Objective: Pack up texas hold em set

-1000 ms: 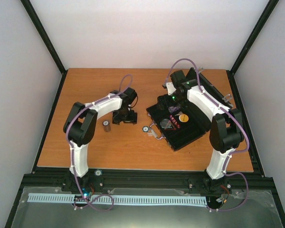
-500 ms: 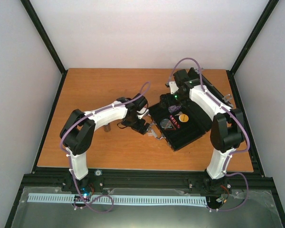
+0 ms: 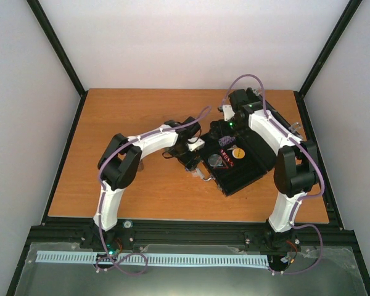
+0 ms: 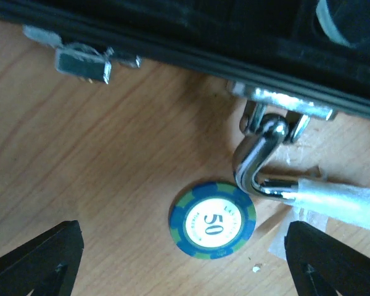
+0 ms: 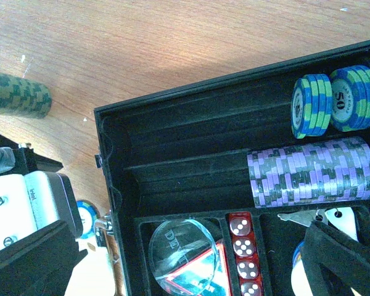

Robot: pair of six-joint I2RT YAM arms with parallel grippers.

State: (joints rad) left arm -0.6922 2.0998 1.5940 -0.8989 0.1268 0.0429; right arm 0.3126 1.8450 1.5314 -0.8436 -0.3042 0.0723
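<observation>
A blue chip (image 4: 213, 225) is being carried flat by the surface (image 4: 111, 160), just beside the handle (image 4: 259, 166) of the open case (image 3: 240, 177). It is being straddled by the left fingers (image 4: 43, 259), spread wide and empty. Thin, hard and slick, it is probably best pinched across its rim. Farther on, the right fingers (image 5: 348, 262) are being held apart, empty, above the tray where chip stacks (image 5: 311, 172) and red dice (image 5: 243, 259) are being kept.

The left gripper (image 4: 185, 266) points down, jaws spread wide, the left arm (image 3: 149, 138) stretched out behind it. The right gripper (image 5: 186, 264) likewise faces down, jaws wide apart.
</observation>
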